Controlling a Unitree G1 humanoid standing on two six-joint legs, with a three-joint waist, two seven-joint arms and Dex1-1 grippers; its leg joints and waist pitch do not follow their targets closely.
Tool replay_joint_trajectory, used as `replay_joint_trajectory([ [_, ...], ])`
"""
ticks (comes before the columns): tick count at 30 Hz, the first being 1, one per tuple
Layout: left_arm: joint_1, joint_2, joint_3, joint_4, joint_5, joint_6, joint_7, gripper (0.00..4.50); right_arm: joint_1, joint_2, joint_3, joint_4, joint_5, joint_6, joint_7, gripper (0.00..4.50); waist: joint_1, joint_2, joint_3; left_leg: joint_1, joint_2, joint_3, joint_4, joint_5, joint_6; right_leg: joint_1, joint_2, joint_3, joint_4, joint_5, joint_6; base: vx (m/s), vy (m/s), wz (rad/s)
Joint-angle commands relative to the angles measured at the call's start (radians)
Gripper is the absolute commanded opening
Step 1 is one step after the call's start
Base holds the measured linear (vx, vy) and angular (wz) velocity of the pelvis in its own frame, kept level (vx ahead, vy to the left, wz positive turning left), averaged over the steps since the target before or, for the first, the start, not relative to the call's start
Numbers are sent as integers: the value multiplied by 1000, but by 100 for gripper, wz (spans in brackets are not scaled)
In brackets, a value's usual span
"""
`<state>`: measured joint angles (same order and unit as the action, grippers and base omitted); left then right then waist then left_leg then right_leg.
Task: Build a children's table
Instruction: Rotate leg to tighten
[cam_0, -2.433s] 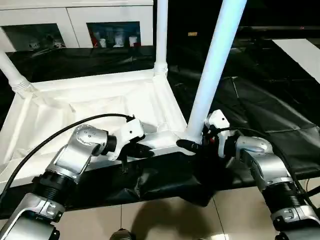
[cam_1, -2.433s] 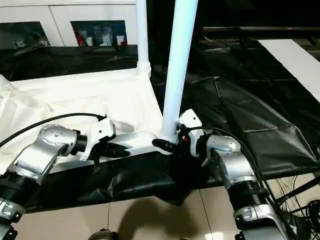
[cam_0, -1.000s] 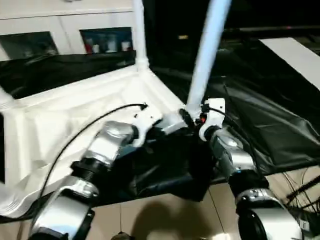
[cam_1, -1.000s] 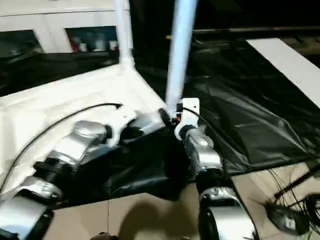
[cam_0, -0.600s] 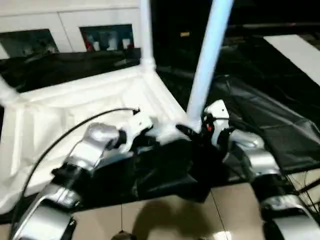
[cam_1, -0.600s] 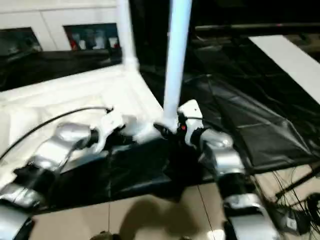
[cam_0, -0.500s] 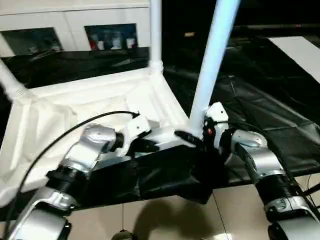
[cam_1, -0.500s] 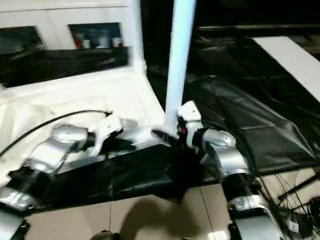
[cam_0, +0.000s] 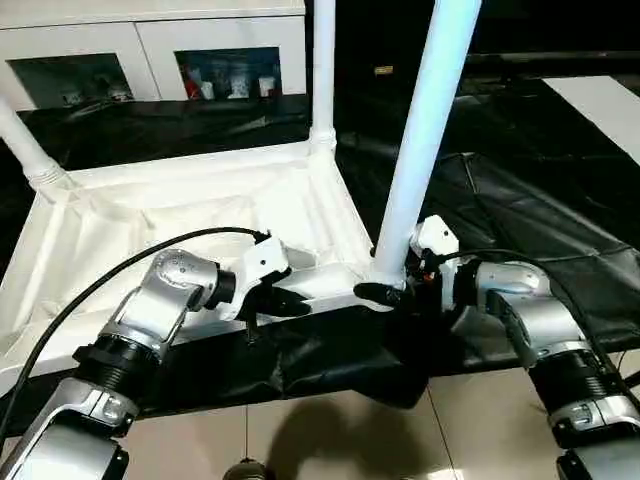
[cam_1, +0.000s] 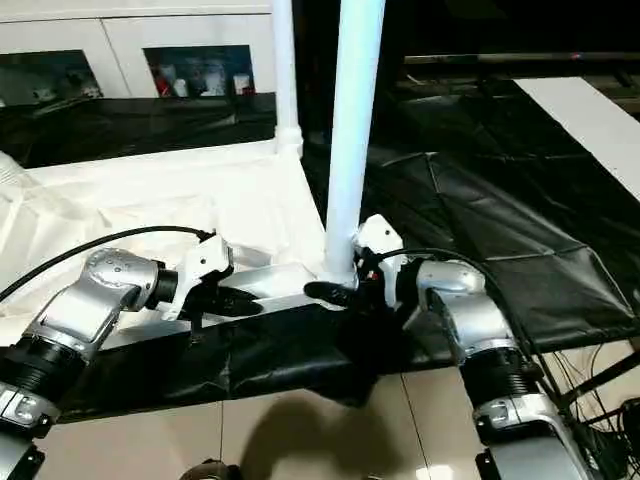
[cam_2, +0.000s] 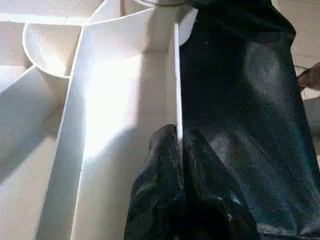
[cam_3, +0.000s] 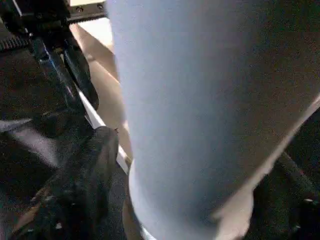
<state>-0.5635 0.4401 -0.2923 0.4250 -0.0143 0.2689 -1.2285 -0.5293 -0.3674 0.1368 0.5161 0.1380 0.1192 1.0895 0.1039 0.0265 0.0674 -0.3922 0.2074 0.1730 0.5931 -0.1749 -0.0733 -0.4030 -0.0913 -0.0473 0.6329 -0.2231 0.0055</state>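
children's table (cam_0: 200, 215) lies upside down on a black sheet (cam_0: 540, 230), its ribbed underside up, with three legs standing in corner sockets: a near leg (cam_0: 420, 130) at the near right corner, a far leg (cam_0: 322, 70) behind it and a left leg (cam_0: 25, 150) at the far left corner. a white cabinet (cam_0: 150, 50) with glass-fronted compartments stands beyond the sheet, and a pale tiled floor (cam_0: 330, 440) shows in front of it. a black cable (cam_0: 110, 280) loops over the left forearm and across the tabletop.

the left gripper (cam_0: 285, 302) sits on the table's near rim, and the left wrist view shows its black fingers (cam_2: 165, 170) closed together with the thin rim edge pinched between them. the right gripper (cam_0: 385, 293) is at the base of the near leg; the right wrist view shows one finger (cam_3: 90, 170) beside the leg's foot with the leg close against the camera. whether its jaws clamp the leg or stand apart from it cannot be told.
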Motion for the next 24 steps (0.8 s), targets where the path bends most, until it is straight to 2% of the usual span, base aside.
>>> replay_joint_trajectory([
  [1,-13,-10,-11,-39,-20,-17,-18,0,11,0,21,-20,1,3,29,333,-3,-7,-72,18,14,6,-55,-63,104,55,-36,29,-54,121,-299,0,0,0],
  [7,-11,-9,-11,-42,-19,-16,-16,0,22,-10,40,-15,-23,-24,31,281,1,-7,-72,19,14,5,-56,-67,100,55,-36,29,-54,113,-297,0,0,0],
  [8,-10,-9,-12,-44,-19,-15,-16,0,23,-9,42,-12,-26,-29,28,276,1,-1,-70,19,14,5,-56,-72,97,53,-35,29,-55,110,-296,0,0,0],
  [9,-9,-8,-14,-45,-19,-15,-16,0,23,-8,44,-9,-27,-31,25,274,0,-4,-71,18,14,5,-56,-72,94,55,-35,29,-54,116,-297,0,0,0],
  [10,-9,-8,-14,-45,-19,-15,-16,0,23,-8,44,-9,-27,-31,25,271,1,-2,-69,18,14,4,-57,-74,94,53,-35,29,-54,116,-297,0,0,0],
  [16,-8,-15,-10,-40,-17,-17,-6,0,35,0,40,-1,-33,-26,-3,268,-1,-5,-66,19,14,4,-58,-84,93,54,-34,29,-56,113,-296,0,0,0],
  [19,-27,-43,6,5,1,-15,65,0,39,47,-13,38,-12,9,-119,267,-6,-5,-61,18,13,4,-64,-110,80,52,-36,30,-62,61,-288,0,0,0],
  [21,-67,-84,24,79,29,-9,173,0,37,110,-68,80,0,47,-261,267,-10,-5,-58,22,13,4,-67,-132,67,48,-37,31,-66,20,-283,0,0,0],
  [22,-76,-93,27,93,34,-6,193,0,39,122,-74,86,0,51,-285,267,-11,-7,-57,25,14,3,-72,-163,39,49,-39,32,-73,-46,-271,0,0,0],
  [23,-85,-101,30,106,38,-2,213,0,39,133,-78,89,1,56,-304,267,-11,-7,-57,25,14,3,-72,-163,39,49,-39,32,-73,-46,-271,0,0,0],
  [24,-107,-123,38,138,48,6,264,0,39,161,-88,98,3,65,-352,267,-12,-5,-54,27,14,2,-76,-190,24,46,-39,33,-79,-88,-253,0,0,0],
])
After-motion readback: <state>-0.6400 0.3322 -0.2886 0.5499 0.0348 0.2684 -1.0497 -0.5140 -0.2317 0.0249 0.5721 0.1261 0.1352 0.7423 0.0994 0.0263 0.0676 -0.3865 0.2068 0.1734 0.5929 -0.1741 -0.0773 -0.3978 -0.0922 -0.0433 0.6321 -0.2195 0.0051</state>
